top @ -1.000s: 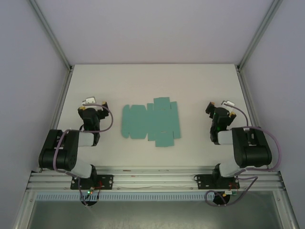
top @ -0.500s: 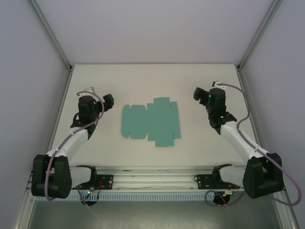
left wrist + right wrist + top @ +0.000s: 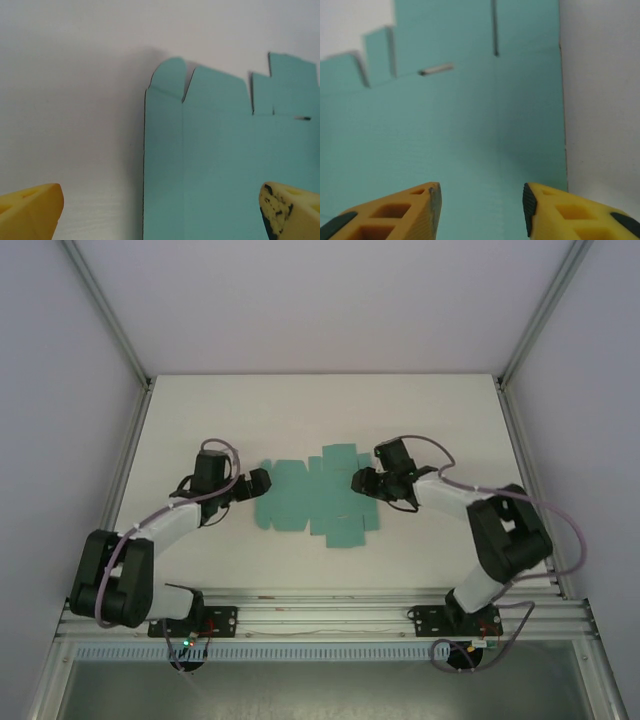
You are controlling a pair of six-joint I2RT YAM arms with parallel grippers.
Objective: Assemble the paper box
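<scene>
The paper box (image 3: 315, 495) lies as a flat teal die-cut sheet with flaps and tabs in the middle of the white table. My left gripper (image 3: 258, 483) is at the sheet's left edge. In the left wrist view its yellow fingers (image 3: 31, 212) stand wide open, and the sheet's (image 3: 225, 165) left edge runs between them. My right gripper (image 3: 362, 481) is over the sheet's right end. In the right wrist view its fingers (image 3: 400, 212) are partly apart above the card (image 3: 470, 125), near its right edge, with nothing between them.
The white table (image 3: 320, 410) is bounded by aluminium frame posts at left and right and a rail along the near edge (image 3: 320, 615). Bare table surface lies behind and in front of the sheet.
Both arms have swung in from the table's sides to the two ends of the sheet. The right gripper's fingers have come closer together; the left ones stay wide. The sheet has not moved.
</scene>
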